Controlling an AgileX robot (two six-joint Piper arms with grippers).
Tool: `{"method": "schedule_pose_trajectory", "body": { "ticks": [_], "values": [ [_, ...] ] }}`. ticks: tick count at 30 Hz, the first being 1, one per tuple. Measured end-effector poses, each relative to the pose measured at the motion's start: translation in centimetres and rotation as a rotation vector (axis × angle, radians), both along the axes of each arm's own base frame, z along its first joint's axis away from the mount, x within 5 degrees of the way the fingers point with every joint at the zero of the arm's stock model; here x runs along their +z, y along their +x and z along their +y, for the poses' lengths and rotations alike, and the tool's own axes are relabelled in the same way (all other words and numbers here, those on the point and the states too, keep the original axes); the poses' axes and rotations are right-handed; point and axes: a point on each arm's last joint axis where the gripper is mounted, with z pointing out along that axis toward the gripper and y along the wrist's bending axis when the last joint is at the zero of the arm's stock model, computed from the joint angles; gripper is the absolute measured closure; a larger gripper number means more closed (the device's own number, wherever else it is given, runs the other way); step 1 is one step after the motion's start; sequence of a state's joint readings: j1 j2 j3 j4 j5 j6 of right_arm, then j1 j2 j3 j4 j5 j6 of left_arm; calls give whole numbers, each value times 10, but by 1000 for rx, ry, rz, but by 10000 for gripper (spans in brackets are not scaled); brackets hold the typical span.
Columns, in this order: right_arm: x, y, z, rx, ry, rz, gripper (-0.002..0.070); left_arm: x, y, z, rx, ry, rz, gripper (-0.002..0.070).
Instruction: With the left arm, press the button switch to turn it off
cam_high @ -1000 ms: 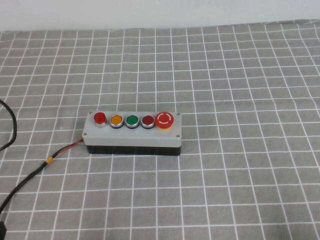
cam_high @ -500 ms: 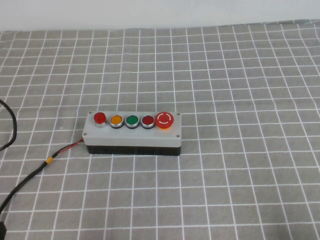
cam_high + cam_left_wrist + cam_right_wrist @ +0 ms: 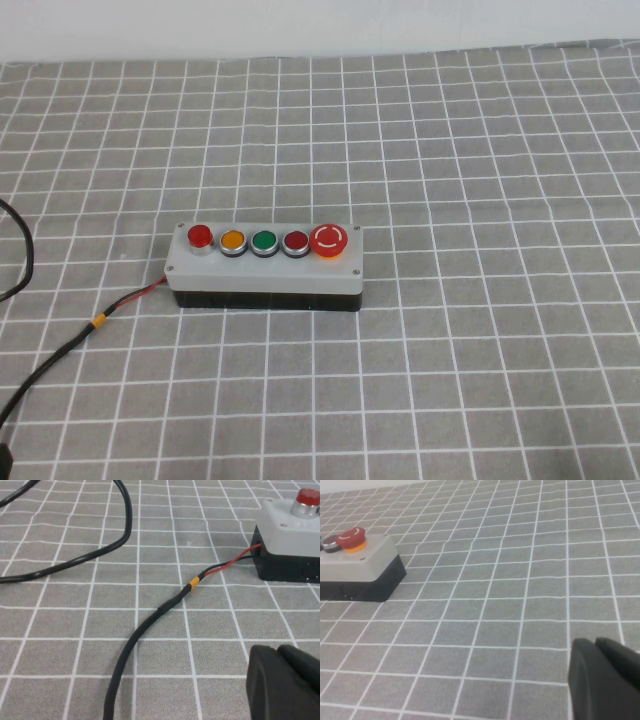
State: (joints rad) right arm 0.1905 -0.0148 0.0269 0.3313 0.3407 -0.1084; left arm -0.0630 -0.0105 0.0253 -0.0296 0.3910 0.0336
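- One small round bright-red, silver-ringed button switch (image 3: 200, 237): the left end of a row of five buttons, facing up.
- One oblong grey plastic box on a black base (image 3: 265, 272): long axis left to right, mid-table on grey checked cloth (image 3: 480, 150).
- One black cable with a yellow band (image 3: 97, 322): leaves the box's left end.
- Left gripper (image 3: 287, 685), right gripper (image 3: 605, 680): matte black, low over the cloth, each well apart from the box; both are closed, holding nothing.

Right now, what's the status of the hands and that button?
Left hand low near the cable, short of the box. Right hand parked, off to the box's right. Button switch unpressed, nothing blocking.
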Motion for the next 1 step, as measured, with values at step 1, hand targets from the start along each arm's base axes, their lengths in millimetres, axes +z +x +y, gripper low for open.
{"method": "schedule_pose_trajectory", "body": {
  "ticks": [1],
  "values": [
    [0, 0, 0, 0, 0, 0, 694, 0, 0, 0, 0, 0, 0, 678]
  ]
}}
